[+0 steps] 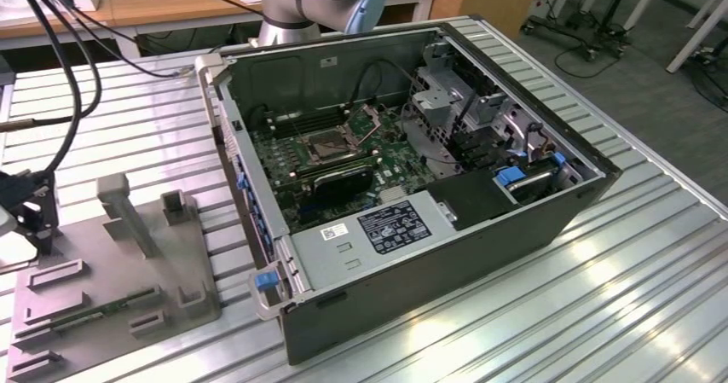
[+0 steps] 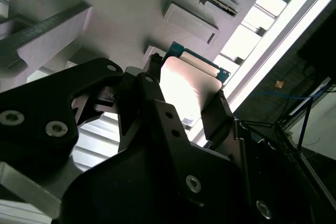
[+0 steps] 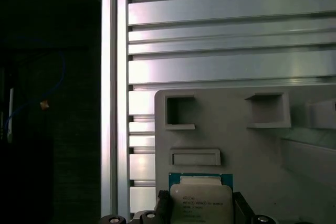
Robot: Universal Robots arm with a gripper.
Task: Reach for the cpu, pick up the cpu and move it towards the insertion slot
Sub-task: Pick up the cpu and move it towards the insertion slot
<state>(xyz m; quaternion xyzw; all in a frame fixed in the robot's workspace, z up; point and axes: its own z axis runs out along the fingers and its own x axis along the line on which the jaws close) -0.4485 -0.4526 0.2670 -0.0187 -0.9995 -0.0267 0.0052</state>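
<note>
In both wrist views the cpu (image 2: 190, 95) (image 3: 200, 196), a pale silvery square with a thin green-blue rim, sits between my gripper's (image 2: 186, 83) (image 3: 200, 205) two black fingers (image 2: 144, 85), which press on its opposite edges. It hangs close over the corner of the grey plastic fixture (image 3: 236, 140). In the exterior view the gripper (image 1: 20, 212) is at the far left edge, over the fixture (image 1: 114, 255). The insertion slot (image 1: 324, 148), a dark square socket in a silvery bracket, lies on the motherboard inside the open computer case (image 1: 455, 229), well to the exterior view's right of the gripper.
The fixture carries upright grey posts (image 1: 125, 212), small recesses (image 3: 179, 113) and a long green memory stick (image 1: 97, 310). The case walls stand tall around the motherboard. A ribbed metal table (image 1: 615, 298) lies under everything. The arm's base (image 1: 307, 8) rises behind the case, and cables (image 1: 63, 76) hang at the left.
</note>
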